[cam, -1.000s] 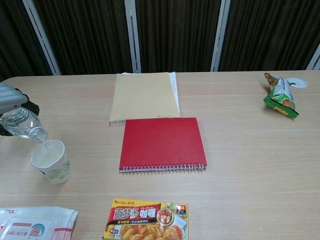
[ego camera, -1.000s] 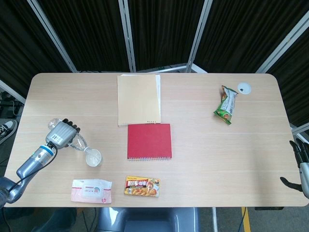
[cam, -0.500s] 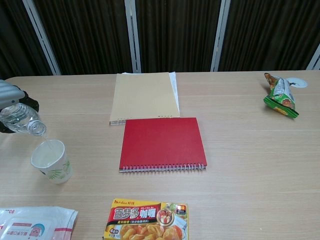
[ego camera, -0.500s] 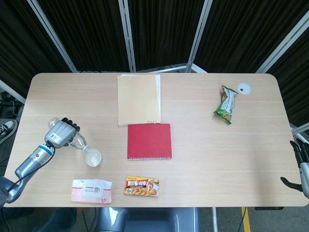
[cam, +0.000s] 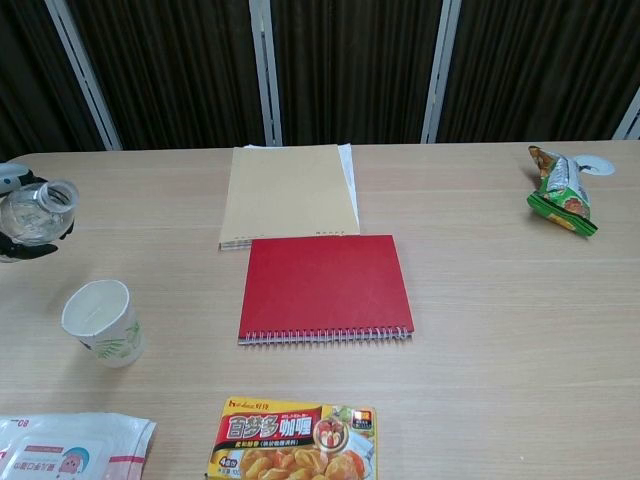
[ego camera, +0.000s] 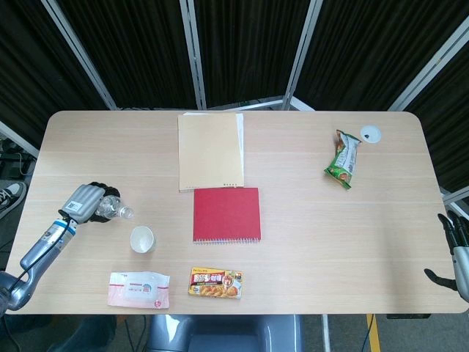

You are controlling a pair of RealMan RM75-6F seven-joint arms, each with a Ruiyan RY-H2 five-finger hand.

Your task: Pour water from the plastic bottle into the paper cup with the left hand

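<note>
I've pulled my left hand [ego camera: 80, 202] back and up from the paper cup [cam: 100, 321]; fingers wrapped around the plastic bottle [cam: 38, 211], which a second ago was tipped with its mouth over the rim. Now the bottle sits nearer level, neck clear of the cup, well to its left. The cup stands upright on the bench [ego camera: 308, 220]; I think there's water inside, hard to tell. Right hand [ego camera: 456, 253] hangs at the bench's edge, fingers apart, holding nothing.
</note>
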